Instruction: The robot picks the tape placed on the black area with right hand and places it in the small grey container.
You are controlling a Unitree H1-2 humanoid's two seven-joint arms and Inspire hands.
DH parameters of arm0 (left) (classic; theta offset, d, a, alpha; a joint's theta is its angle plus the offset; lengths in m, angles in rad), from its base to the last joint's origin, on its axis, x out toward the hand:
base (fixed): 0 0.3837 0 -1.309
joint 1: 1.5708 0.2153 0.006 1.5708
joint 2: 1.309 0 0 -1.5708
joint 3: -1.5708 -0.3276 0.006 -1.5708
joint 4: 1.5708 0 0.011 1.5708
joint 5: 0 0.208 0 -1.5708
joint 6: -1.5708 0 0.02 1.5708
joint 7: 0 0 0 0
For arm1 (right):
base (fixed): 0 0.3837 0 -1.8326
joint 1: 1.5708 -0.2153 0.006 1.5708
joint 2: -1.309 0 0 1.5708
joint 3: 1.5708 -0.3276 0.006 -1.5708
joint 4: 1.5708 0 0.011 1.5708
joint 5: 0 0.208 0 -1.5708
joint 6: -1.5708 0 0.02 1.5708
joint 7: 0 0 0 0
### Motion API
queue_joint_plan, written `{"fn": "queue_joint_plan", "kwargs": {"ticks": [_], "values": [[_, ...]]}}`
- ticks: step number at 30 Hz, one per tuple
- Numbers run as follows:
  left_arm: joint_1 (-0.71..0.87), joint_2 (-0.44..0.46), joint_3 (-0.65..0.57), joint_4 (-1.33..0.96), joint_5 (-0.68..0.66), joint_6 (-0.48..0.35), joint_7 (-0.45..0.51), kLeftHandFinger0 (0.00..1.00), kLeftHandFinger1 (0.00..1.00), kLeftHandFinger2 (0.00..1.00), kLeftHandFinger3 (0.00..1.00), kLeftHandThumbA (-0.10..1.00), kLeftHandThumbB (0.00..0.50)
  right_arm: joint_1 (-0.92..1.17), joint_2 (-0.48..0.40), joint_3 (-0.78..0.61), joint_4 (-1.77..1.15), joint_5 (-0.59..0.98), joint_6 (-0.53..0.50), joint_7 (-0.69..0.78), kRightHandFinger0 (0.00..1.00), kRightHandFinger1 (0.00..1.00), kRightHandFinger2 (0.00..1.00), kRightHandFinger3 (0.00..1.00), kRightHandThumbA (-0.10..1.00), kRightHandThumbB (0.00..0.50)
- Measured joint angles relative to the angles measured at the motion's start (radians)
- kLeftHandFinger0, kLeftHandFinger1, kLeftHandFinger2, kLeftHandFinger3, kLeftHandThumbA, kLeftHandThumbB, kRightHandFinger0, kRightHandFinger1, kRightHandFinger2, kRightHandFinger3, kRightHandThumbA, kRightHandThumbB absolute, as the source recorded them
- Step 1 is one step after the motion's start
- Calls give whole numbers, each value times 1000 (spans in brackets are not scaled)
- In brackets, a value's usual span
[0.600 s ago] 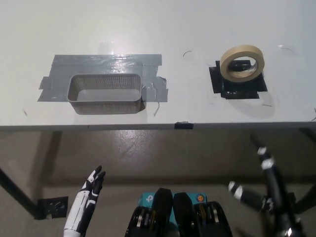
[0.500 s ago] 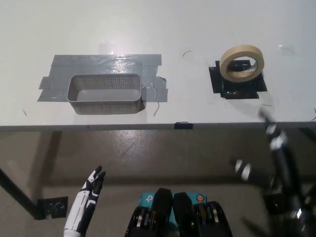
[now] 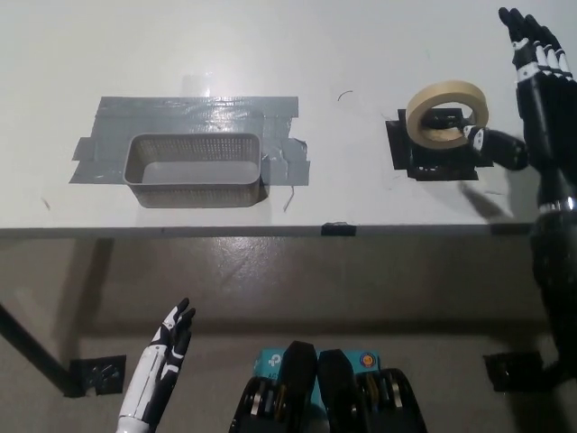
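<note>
A beige roll of tape [image 3: 446, 115] lies on a black taped patch [image 3: 437, 153] at the right of the white table. My black right hand [image 3: 534, 86] is raised over the table just right of the roll, open, with its fingers stretched toward the far edge and its thumb reaching to the roll's right side. The small grey mesh container [image 3: 194, 169] sits on grey tape at the table's left and holds nothing. My white left hand [image 3: 168, 344] rests low at the lower left, below the table edge, open.
The white table [image 3: 288, 54] has its front edge [image 3: 288, 231] running across the middle of the view, with a small black mark on it. Grey tape strips [image 3: 194, 113] surround the container. Below is bare floor with a table leg foot [image 3: 95, 374].
My right arm has swung up from below the table edge to a spot beside the tape roll. The left hand has stayed put. The picture has shifted slightly.
</note>
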Motion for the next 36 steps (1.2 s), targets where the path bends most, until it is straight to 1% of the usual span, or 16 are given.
{"fn": "queue_joint_plan", "kwargs": {"ticks": [1,3,6,9,14,17,18,19,21,22,23,28,31,34,36], "values": [[-1,0,-1,0,1,0,0,1000,1000,1000,1000,1000,147,-13,-4,7,29,-7,8,-1,1000,1000,1000,1000,954,271],[-1,0,-1,-1,3,0,0,1000,1000,1000,1000,1000,149,-40,-11,19,92,-14,20,-6,1000,1000,1000,1000,944,286],[-2,2,-2,-2,7,0,0,1000,1000,1000,1000,1000,143,-79,-16,39,179,-25,34,-18,1000,1000,1000,1000,890,312],[-4,2,-2,-2,9,0,0,1000,1000,1000,1000,1000,131,-121,-21,65,260,-32,40,-28,1000,1000,1000,1000,863,334],[-5,3,-7,-2,14,0,0,1000,1000,1000,1000,1000,108,-171,-24,96,369,-33,40,-56,1000,1000,1000,1000,826,332],[-4,3,-11,-1,19,0,0,1000,1000,1000,1000,1000,97,-190,-23,117,440,-33,39,-78,1000,1000,1000,1000,853,334],[-4,2,-11,-1,21,0,0,1000,1000,1000,1000,1000,85,-194,-23,122,457,-33,39,-85,1000,1000,1000,1000,868,329],[-3,2,-12,-1,22,0,0,1000,1000,1000,1000,1000,78,-198,-22,129,476,-33,40,-94,1000,1000,1000,1000,889,337],[-1,2,-13,-2,26,0,0,1000,1000,1000,1000,1000,68,-213,-19,146,521,-33,40,-115,1000,1000,1000,1000,897,335],[0,2,-13,-2,27,0,0,1000,1000,1000,1000,1000,70,-219,-17,154,541,-33,40,-125,1000,1000,1000,1000,890,325],[1,1,-13,-2,27,0,0,1000,1000,1000,1000,1000,76,-225,-15,161,556,-33,40,-133,1000,1000,1000,1000,858,318],[2,0,-13,-2,30,0,0,1000,1000,1000,1000,1000,74,-266,2,190,628,-33,46,-178,1000,1000,1000,1000,845,315],[2,0,-13,-2,30,0,0,1000,1000,1000,1000,1000,63,-295,13,204,672,-32,51,-197,1000,1000,1000,1000,852,320],[1,0,-14,-2,32,1,0,1000,1000,1000,1000,1000,56,-320,25,211,713,-29,53,-209,1000,1000,1000,1000,855,304],[0,-1,-14,-2,33,2,0,1000,1000,1000,1000,1000,56,-331,32,213,723,-28,57,-213,1000,1000,1000,1000,870,307]]}}
